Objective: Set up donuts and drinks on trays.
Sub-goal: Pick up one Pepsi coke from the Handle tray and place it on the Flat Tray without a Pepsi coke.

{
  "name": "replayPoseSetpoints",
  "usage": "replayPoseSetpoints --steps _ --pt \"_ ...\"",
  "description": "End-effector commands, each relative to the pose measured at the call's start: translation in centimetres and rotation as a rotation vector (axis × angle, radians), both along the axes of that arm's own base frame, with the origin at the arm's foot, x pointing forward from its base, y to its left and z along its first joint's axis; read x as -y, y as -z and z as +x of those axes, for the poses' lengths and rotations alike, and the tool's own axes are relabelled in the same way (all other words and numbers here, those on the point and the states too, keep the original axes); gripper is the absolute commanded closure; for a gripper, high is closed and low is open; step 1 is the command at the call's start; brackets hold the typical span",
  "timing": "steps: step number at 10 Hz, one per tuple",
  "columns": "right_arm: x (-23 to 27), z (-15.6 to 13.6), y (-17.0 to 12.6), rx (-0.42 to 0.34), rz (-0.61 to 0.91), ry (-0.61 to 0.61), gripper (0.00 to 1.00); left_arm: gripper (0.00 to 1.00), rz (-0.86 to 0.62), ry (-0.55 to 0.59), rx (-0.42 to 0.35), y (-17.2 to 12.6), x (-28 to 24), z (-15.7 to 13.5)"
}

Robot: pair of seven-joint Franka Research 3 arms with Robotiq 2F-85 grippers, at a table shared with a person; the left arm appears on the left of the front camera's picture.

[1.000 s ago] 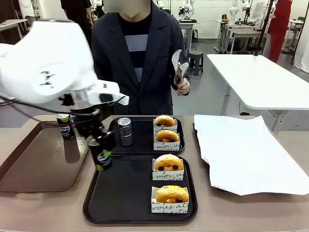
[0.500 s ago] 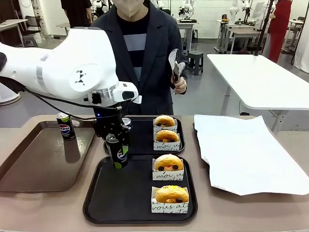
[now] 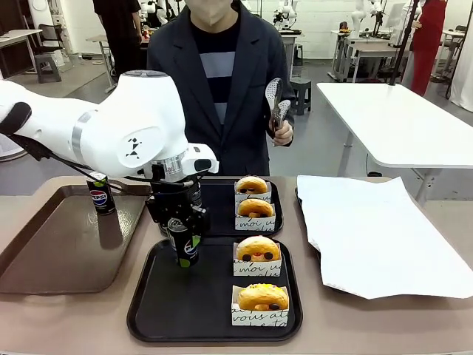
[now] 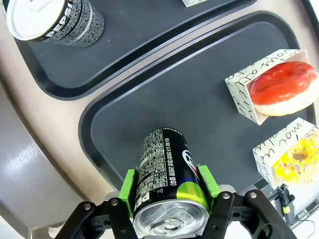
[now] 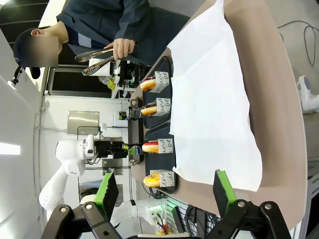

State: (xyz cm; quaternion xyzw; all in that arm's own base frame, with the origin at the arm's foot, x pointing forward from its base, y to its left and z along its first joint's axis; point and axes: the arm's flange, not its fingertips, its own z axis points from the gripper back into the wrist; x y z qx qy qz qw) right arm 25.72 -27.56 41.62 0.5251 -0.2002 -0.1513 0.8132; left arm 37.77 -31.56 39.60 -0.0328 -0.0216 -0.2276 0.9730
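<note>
The left gripper (image 4: 169,199), grasping a can (image 4: 167,172), hovers above the near tray (image 3: 159,314); next, lower and release.

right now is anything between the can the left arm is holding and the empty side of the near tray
Nothing visible. The left end effector holds the can above the near tray, whose bare left half lies under it. The two donuts sit on the tray's right side, apart from the can.
</note>
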Motion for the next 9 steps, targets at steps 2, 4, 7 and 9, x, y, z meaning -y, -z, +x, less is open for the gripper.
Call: replayPoseSetpoints --steps 2,4,7,9 --pt "0.1 -0.15 -0.11 0.0 0.001 -0.009 0.0 0.41 0.039 -0.028 0.011 1.17 0.5 0.28" --pt "0.1 -0.15 -0.11 0.0 0.001 -0.009 0.0 0.41 0.042 -0.029 0.002 1.7 0.62 0.32" --pt "0.1 -0.15 -0.11 0.0 0.001 -0.009 0.0 0.04 0.032 -0.016 -0.014 1.74 0.62 0.56" --pt "0.1 -0.15 -0.11 0.0 0.001 -0.009 0.0 0.0 0.026 -0.02 -0.021 1.68 0.59 0.46"
